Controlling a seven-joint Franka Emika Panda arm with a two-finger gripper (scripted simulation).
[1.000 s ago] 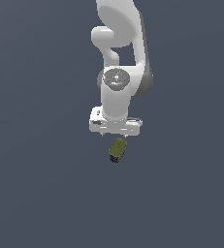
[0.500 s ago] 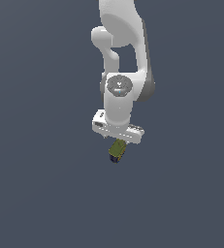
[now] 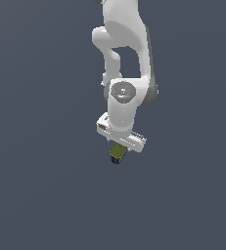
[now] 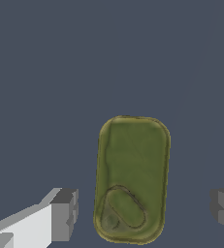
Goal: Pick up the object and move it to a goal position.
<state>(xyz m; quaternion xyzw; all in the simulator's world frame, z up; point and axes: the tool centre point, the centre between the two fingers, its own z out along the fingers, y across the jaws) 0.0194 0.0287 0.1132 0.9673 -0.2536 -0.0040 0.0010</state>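
Plain grey-blue floor [image 3: 36,195] fills both frames, nothing else on it. White Franka Panda arm [image 3: 126,58] comes down from the top centre of the exterior view. Its white parallel-jaw gripper [image 3: 120,146] sits just below frame centre. In the wrist view the gripper [image 4: 145,213] is spread wide — grey fingertips [image 4: 65,213] stand clear of the item on both sides, gaps showing, nothing grasped.

The small olive-green blocky can-like object [image 4: 132,179] with rounded corners and an oval pull-tab shape on its top lies between the fingers, nearer one pad than the other. In the exterior view the object [image 3: 117,153] shows just under the gripper, lower centre, with a dark patch at its low end.

Step in hand, by judgement: lining up for the grasp. To do it well — centre the object between the pads, come down until the pads flank its side walls, then close across the narrow width, not the long axis. An off-centre close may push or twist it.

No brand, label or writing readable. No goal marker visible.
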